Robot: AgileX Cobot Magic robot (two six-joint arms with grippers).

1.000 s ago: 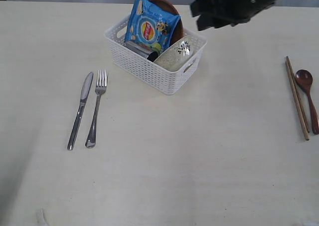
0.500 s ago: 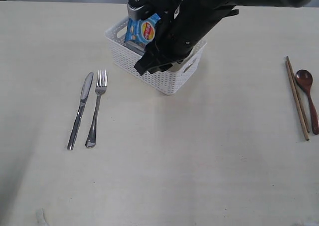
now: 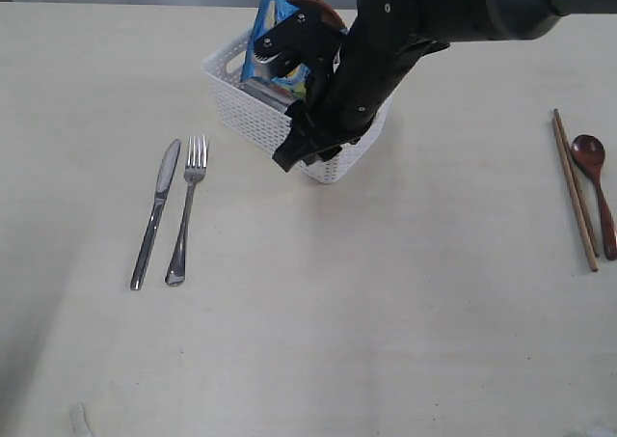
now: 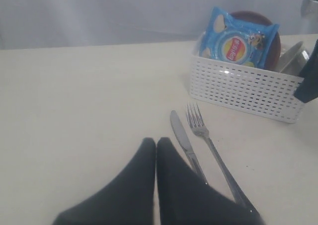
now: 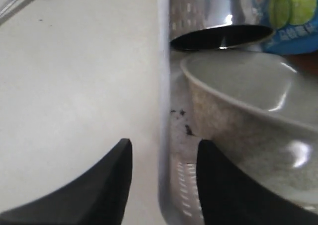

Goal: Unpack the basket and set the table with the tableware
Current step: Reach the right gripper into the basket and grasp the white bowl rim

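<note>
The large cream-white tabletop (image 3: 386, 312) is only partly set, and the rest of the tableware sits in the white perforated plastic basket (image 3: 246, 119) at the far middle, so the main risk is to the basket itself. The right gripper (image 5: 164, 145) is down at the basket's near corner, its jaws moderately apart. One finger is outside the wall and the other is inside, against the pale cream bowl (image 5: 248, 101). If the jaws close here they would likely pinch the wall rather than the bowl alone. A lift would then tip or drag the light basket and could spill what it holds. The glossy bowl leans at an angle, so a pinch on its rim could slip. The shiny steel cup (image 5: 213, 16) just beside it seems to lie on its side, and a nudge could roll it. The blue snack packet (image 4: 236, 38) and the small brown round plate (image 4: 251, 17) stand propped behind and could topple. A shoved basket might also slide toward the steel knife (image 3: 154, 215) and steel fork (image 3: 185, 210), which lie side by side on the left. The wooden chopsticks (image 3: 575, 191) and dark red-brown spoon (image 3: 596, 181) are well apart on the right, out of harm's way. The left gripper (image 4: 155, 150) hangs pressed closed and empty well short of the knife.
</note>
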